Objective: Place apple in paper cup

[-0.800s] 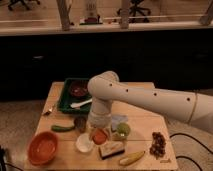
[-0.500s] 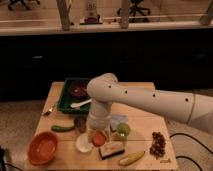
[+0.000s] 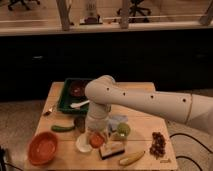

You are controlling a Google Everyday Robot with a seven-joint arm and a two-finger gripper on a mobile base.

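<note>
The apple, small and orange-red, sits at the tip of my gripper, which reaches down from the white arm and is shut on it. The paper cup, short and white, stands on the wooden table just left of the apple, well below it. The apple is held well above the height of the cup's rim, beside the cup and not inside it. The gripper's body hides the top of the apple.
An orange bowl is at the front left. A yellow-green fruit, a banana, a wrapped bar and a brown snack pile lie to the right. A green tray, a cucumber and a dark can are behind.
The gripper has come slightly down and left with the apple, closer to the paper cup. Nothing else on the table has moved.
</note>
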